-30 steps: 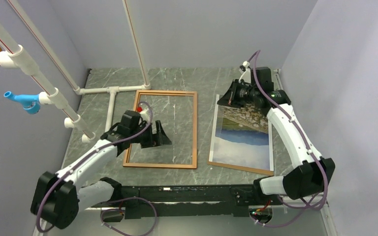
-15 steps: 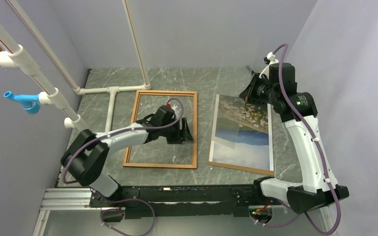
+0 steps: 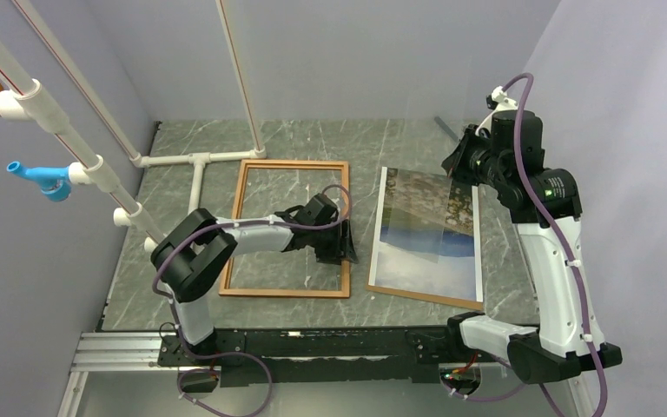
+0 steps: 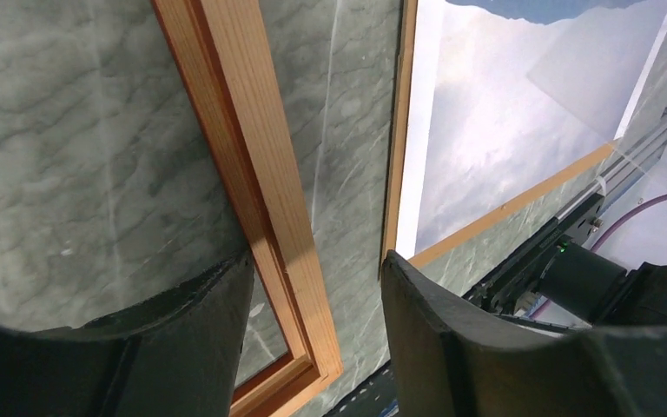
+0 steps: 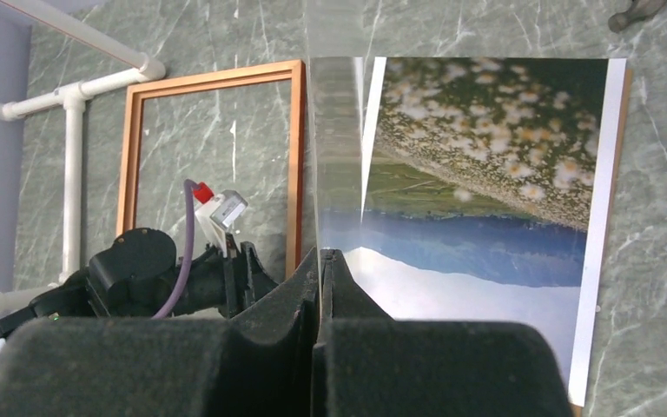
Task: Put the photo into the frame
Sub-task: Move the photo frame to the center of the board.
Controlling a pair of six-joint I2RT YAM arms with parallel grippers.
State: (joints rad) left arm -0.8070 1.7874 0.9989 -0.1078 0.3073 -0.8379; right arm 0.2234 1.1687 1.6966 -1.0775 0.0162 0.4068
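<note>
Left hand [image 3: 344, 252] now astride frame [image 3: 291, 162] rail, right hand [image 5: 320, 261] pinching clear sheet [image 5: 334, 130]

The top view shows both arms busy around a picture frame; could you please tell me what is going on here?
The left fingers stand open astride the right rail of the frame, which lies empty on the table. The right fingers are shut, apparently pinching a clear sheet raised above the far edge of the photo. The photo lies picture side up on a brown panel to the frame's right, not yet in the frame.
</note>
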